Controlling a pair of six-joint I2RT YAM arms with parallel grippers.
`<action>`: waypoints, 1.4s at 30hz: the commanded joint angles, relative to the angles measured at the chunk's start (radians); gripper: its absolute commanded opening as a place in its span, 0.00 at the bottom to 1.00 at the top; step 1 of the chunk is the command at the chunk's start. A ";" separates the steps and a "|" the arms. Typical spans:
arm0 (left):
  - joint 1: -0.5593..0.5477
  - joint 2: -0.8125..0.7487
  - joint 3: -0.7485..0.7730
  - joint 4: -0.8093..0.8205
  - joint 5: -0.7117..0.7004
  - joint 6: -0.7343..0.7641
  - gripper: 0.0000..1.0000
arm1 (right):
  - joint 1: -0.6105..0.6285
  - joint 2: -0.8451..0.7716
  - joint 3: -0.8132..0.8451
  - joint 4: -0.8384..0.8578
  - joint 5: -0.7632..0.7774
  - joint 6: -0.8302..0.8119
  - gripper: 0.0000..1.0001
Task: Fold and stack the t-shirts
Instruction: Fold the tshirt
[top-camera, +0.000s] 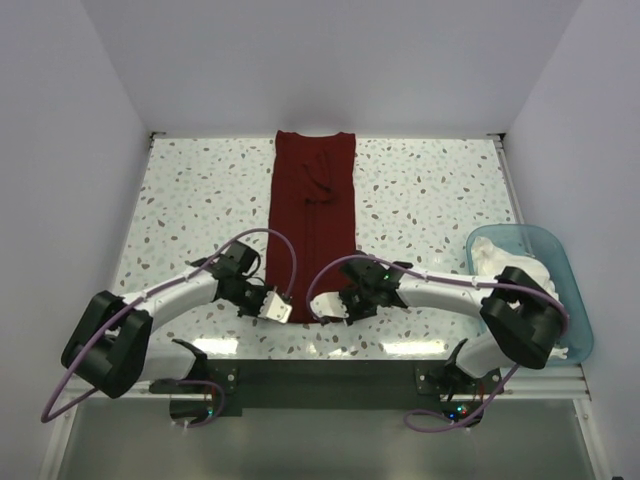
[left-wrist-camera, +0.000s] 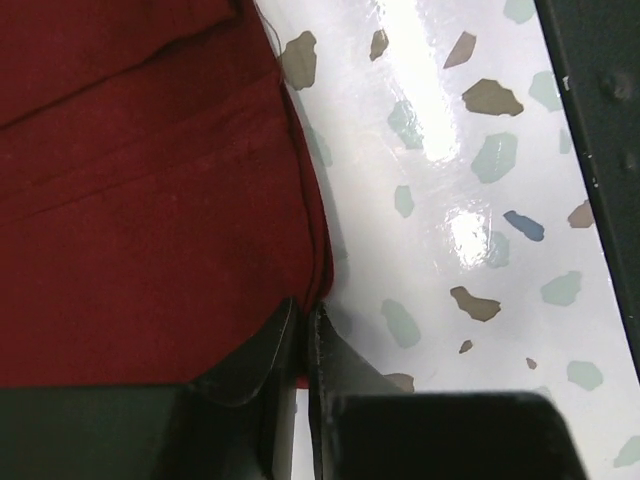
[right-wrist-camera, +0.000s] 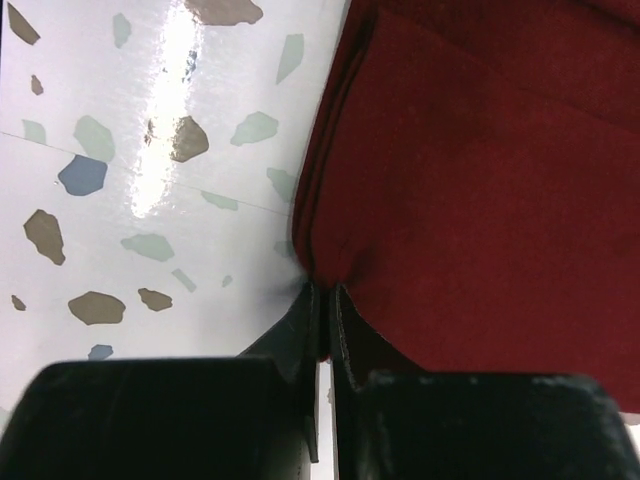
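My left pincer (left-wrist-camera: 303, 315) is closed to a sliver. Its black fingers (left-wrist-camera: 250, 370) nip the hem at the near left corner of a soft, plain dark red t-shirt (left-wrist-camera: 150, 200). My right pincer (right-wrist-camera: 325, 295) is pinched just as tight on the opposite near corner, and the cloth puckers into a small gather where it enters the tips.

From above, the shirt lies as a long narrow strip with its sides already folded in. It runs from the middle of the far edge of the counter (top-camera: 430, 190) down to just short of the near edge, where both pincers meet it. The weave is matte and thick, with a few soft creases and a doubled edge along each side. The counter beneath is glossy white stone-look, flecked with grey, brown and blue chips.

I judge this to be the start of the crosswise fold. Next, both corners should lift together and travel level toward the far edge, so the hem lands square on the collar end without dragging the layers apart.

At the near right corner, a crumpled white t-shirt (top-camera: 505, 262) waits in a light blue translucent plastic tub (top-camera: 545, 235).
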 joint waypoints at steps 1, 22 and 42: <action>-0.006 -0.033 -0.012 -0.025 -0.040 0.012 0.09 | 0.003 -0.025 -0.047 0.009 0.042 0.002 0.00; 0.174 0.106 0.461 -0.220 0.122 -0.008 0.00 | -0.201 -0.056 0.250 -0.121 -0.115 -0.001 0.00; 0.313 0.704 1.107 -0.271 0.120 0.104 0.00 | -0.440 0.475 0.882 -0.279 -0.190 -0.211 0.00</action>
